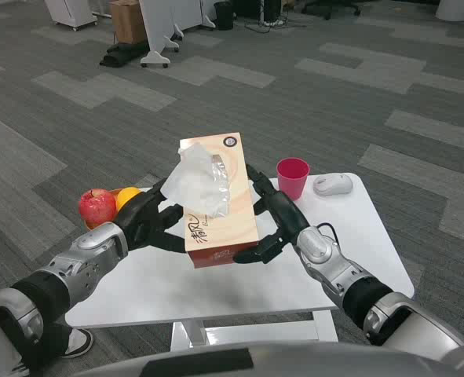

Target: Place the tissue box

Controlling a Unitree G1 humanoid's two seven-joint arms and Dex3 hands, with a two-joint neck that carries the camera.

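Both our hands, left hand [147, 220] and right hand [272, 217], clasp the tissue box [216, 206] above the white table [349, 236], near a pink cup [292, 178].

- tissue box [216, 212]: wood-grain printed card, slight sheen; thin crinkled white tissue [200, 182] on top
- table [357, 236]: smooth matt white
- cup [292, 177]: pink plastic
- apple [96, 206]: glossy red skin
- floor [294, 94]: rough grey carpet

An open office or lab space is suggested by grey patterned carpet tiles [239, 86] laid across a wide floor. Wheeled white furniture bases [159, 55], a cardboard box [127, 20] and what may be office chair legs [330, 8] are seen at the far edge.
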